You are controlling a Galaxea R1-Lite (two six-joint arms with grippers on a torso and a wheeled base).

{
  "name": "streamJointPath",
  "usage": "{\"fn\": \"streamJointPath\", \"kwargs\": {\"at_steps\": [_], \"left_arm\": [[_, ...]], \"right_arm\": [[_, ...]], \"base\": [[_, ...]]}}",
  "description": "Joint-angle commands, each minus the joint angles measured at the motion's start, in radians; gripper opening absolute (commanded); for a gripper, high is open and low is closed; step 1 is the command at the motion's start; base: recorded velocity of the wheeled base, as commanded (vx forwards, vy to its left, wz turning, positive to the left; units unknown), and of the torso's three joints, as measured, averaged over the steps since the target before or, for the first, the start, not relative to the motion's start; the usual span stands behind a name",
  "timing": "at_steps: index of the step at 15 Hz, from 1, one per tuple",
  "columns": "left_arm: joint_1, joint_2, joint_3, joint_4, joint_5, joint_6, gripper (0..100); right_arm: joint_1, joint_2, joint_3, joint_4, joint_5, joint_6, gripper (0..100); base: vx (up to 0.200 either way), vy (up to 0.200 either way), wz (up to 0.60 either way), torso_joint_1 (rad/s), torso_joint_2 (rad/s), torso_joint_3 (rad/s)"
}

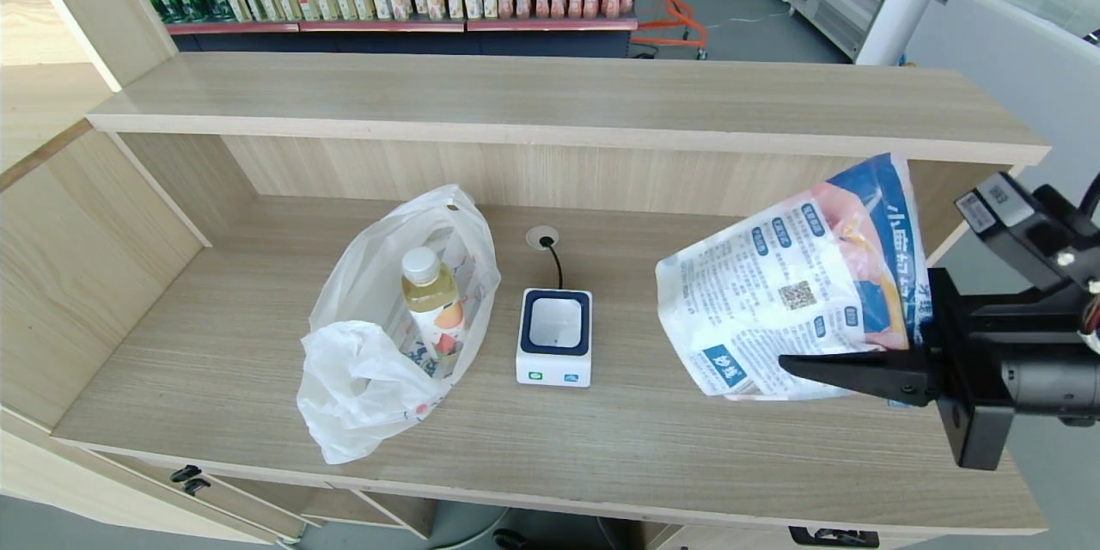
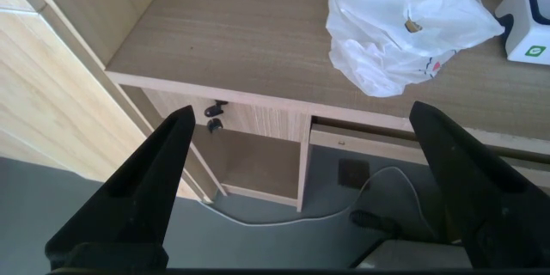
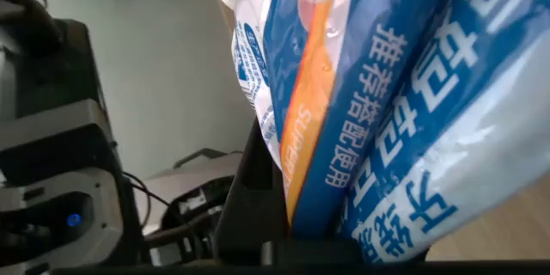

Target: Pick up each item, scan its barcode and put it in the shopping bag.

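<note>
Blue-and-white packet in right pincer

My right gripper: matt black plastic. The packet clamped in it: glossy printed plastic film, creased. Counter below it: matt, smooth wood grain. Scanner to its left: smooth white plastic, shiny window. Shopping bag farther left: thin, crinkled, translucent white plastic; the bottle inside is clear plastic.
</note>
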Motion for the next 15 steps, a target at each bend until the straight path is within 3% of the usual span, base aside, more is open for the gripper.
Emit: {"fn": "streamJointPath", "kwargs": {"at_steps": [1, 3, 6, 9, 15], "left_arm": [[0.0, 0.0, 0.0, 0.0, 0.001, 0.0, 100], [0.0, 0.0, 0.0, 0.0, 0.001, 0.0, 100], [0.0, 0.001, 0.0, 0.0, 0.001, 0.0, 100], [0.0, 0.0, 0.0, 0.0, 0.001, 0.0, 100], [0.0, 0.001, 0.0, 0.0, 0.001, 0.003, 100]], "right_arm": [[-0.177, -0.03, 0.045, -0.003, -0.101, -0.26, 0], [-0.21, -0.076, 0.094, -0.014, -0.155, -0.358, 0], [-0.211, -0.09, 0.171, -0.135, -0.274, -0.372, 0], [-0.211, -0.032, 0.191, -0.252, -0.282, -0.43, 0], [-0.2, 0.006, 0.194, -0.287, -0.248, -0.438, 0]], "base": [[0.0, 0.0, 0.0, 0.0, 0.0, 0.0], [0.0, 0.0, 0.0, 0.0, 0.0, 0.0], [0.0, 0.0, 0.0, 0.0, 0.0, 0.0], [0.0, 0.0, 0.0, 0.0, 0.0, 0.0], [0.0, 0.033, 0.0, 0.0, 0.0, 0.0]]}}
